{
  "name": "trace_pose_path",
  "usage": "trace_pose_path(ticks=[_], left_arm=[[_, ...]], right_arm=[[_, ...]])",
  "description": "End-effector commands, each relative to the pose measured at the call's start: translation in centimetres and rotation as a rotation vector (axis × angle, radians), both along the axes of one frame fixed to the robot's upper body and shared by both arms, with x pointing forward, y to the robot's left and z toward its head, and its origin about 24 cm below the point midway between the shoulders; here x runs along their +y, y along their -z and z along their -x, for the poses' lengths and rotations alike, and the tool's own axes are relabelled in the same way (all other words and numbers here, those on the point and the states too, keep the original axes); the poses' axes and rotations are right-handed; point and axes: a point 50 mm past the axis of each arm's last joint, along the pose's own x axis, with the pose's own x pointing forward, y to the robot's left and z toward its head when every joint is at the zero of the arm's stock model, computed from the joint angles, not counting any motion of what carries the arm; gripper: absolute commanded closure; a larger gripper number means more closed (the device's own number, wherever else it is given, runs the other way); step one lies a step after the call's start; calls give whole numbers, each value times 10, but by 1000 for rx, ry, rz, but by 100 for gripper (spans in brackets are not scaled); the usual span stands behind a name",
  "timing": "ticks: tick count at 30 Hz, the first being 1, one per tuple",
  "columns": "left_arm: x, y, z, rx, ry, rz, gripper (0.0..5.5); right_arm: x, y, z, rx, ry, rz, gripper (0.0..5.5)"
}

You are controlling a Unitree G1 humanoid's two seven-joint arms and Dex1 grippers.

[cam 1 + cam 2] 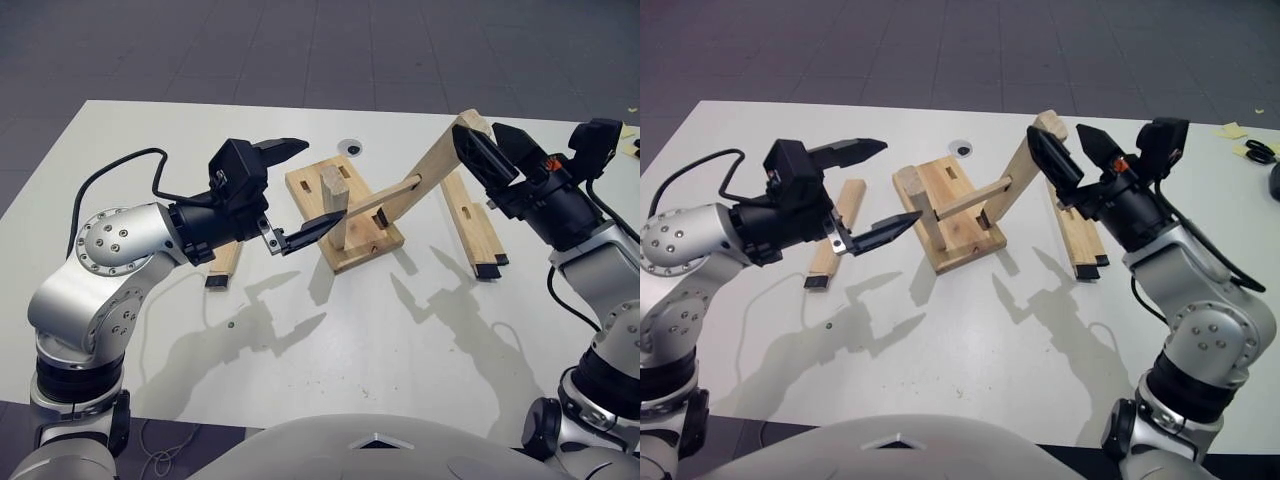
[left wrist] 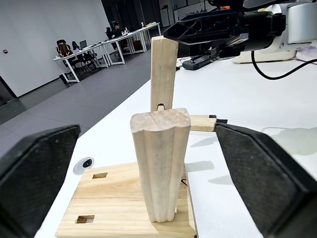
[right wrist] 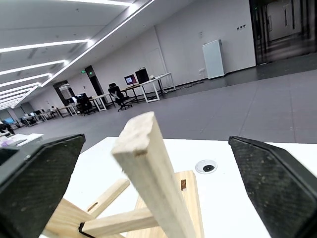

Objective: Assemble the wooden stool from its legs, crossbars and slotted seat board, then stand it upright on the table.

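The slotted seat board (image 1: 372, 243) lies flat on the white table (image 1: 330, 360). One leg (image 1: 335, 195) stands upright in it. A crossbar (image 1: 388, 197) joins that leg to a second leg (image 1: 437, 155), which leans up to the right. My left gripper (image 1: 325, 180) is open, its fingers (image 2: 39, 173) on either side of the upright leg (image 2: 161, 163) without touching it. My right gripper (image 1: 478, 128) is open around the top of the leaning leg (image 3: 148, 168), with wide gaps on both sides.
A loose leg (image 1: 224, 264) lies partly under my left arm. Another loose wooden leg lies right of the board, below my right gripper. A round cable hole (image 1: 350, 148) sits behind the board. The table's near half is bare.
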Motion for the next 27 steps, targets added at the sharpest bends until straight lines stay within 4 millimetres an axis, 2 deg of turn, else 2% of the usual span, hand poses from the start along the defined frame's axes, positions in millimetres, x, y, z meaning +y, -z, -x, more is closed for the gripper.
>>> trace_pose_path(ticks=[1, 8, 20, 24, 27], left_arm=[[-1, -5, 3, -11, 19, -20, 129], [-4, -9, 2, -24, 46, -25, 234], [-7, -4, 2, -5, 71, -40, 445], [-5, -9, 1, -14, 66, -8, 511], [-6, -17, 0, -28, 73, 41, 469]], right_arm=[[1, 4, 6, -12, 9, 29, 10], [6, 8, 6, -30, 18, 52, 10], [7, 6, -3, -59, 32, 60, 10], [8, 9, -3, -50, 26, 70, 10], [7, 10, -3, -46, 25, 72, 10]])
